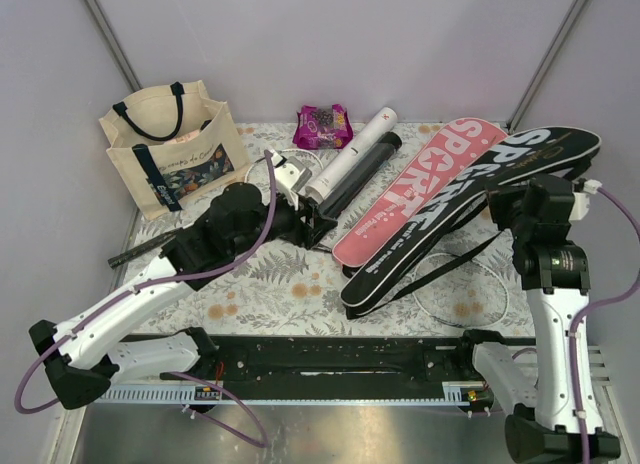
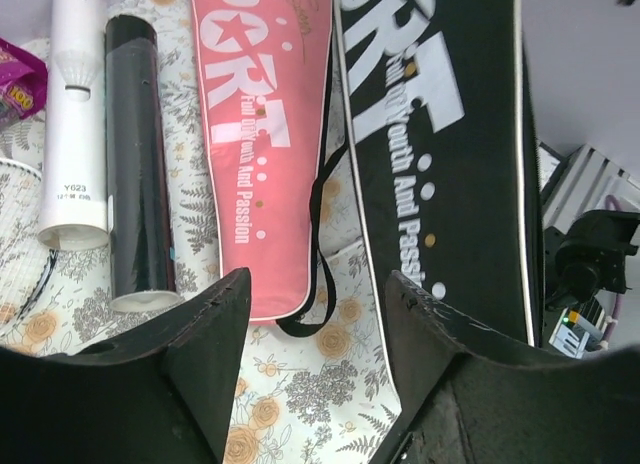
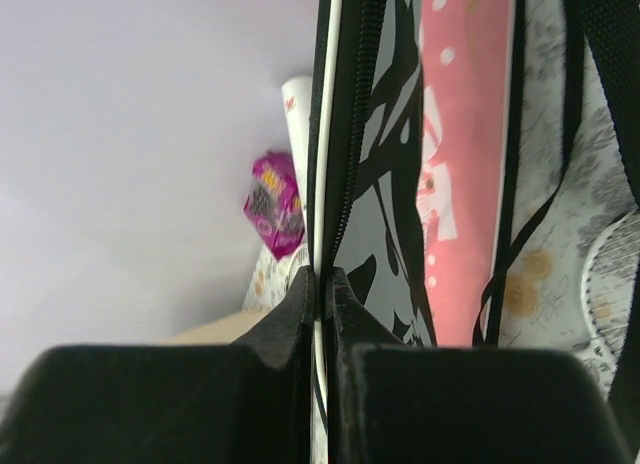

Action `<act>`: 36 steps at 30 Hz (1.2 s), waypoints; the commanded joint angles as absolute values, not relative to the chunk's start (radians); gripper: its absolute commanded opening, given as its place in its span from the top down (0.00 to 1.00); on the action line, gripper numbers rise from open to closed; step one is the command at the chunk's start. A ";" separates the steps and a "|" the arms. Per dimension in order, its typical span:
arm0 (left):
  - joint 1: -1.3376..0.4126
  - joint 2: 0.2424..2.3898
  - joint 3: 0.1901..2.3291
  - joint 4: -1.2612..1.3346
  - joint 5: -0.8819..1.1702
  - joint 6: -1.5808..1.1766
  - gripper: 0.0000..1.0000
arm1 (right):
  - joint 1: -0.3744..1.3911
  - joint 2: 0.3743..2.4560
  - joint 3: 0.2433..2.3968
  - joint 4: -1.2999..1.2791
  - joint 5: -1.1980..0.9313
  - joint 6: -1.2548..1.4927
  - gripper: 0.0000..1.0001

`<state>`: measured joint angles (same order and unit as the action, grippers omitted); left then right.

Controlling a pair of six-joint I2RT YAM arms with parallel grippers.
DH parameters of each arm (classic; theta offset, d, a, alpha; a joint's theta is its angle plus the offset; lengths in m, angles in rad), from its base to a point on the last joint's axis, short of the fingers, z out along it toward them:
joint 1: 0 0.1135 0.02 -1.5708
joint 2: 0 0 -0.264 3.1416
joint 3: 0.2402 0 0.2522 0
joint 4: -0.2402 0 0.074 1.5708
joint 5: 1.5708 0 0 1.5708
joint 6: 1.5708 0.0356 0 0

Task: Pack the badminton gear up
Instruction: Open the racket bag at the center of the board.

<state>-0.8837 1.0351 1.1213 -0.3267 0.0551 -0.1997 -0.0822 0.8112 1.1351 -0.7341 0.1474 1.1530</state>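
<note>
A pink "SPORT" cover (image 1: 420,189) lies slanted on the floral cloth, and a black "SPORT" cover (image 1: 480,199) is held up slanted beside it. A white tube (image 1: 358,146) and a black tube (image 1: 365,172) lie to their left. My left gripper (image 1: 318,224) is open and empty, just short of the tubes' near ends; in its wrist view (image 2: 315,294) the pink cover (image 2: 255,134) and the black cover (image 2: 440,154) lie ahead. My right gripper (image 3: 322,279) is shut on the black cover's zipped edge (image 3: 345,164) and holds it raised. A thin racket head (image 1: 470,284) lies to the right of the covers' near end.
A cream tote with navy handles (image 1: 170,149) stands at the back left. A purple snack packet (image 1: 323,126) lies at the back by the wall. A dark racket handle (image 1: 140,249) lies near the left edge. Black straps (image 1: 455,259) trail from the covers.
</note>
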 commanded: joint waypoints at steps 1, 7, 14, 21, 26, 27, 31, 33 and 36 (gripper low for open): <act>-0.884 1.019 1.184 -0.311 0.121 -0.190 0.40 | 0.089 0.842 1.161 -0.546 0.210 1.199 1.00; -0.884 1.023 1.144 -0.311 0.143 -0.132 0.40 | 0.274 0.965 1.117 -0.355 0.267 1.236 1.00; -0.884 1.074 1.083 -0.269 0.173 -0.146 0.32 | 0.374 1.092 1.083 -0.203 0.328 1.238 1.00; -0.903 1.149 1.014 -0.144 0.196 -0.144 0.28 | 0.390 1.172 1.095 -0.173 0.315 1.269 1.00; -0.922 1.241 1.046 -0.144 0.154 -0.123 0.30 | 0.390 1.175 1.082 -0.169 0.305 1.276 1.00; -0.925 1.255 1.052 -0.144 0.143 -0.114 0.33 | 0.390 1.175 1.077 -0.169 0.304 1.278 1.00; -0.928 1.289 1.058 -0.144 0.126 -0.104 0.47 | 0.388 1.172 1.060 -0.164 0.298 1.281 1.00; -0.927 1.292 1.057 -0.140 0.124 -0.103 0.55 | 0.390 1.169 1.052 -0.164 0.299 1.278 1.00; -0.928 1.285 1.057 -0.150 0.114 -0.106 0.51 | 0.390 1.169 1.043 -0.164 0.304 1.267 1.00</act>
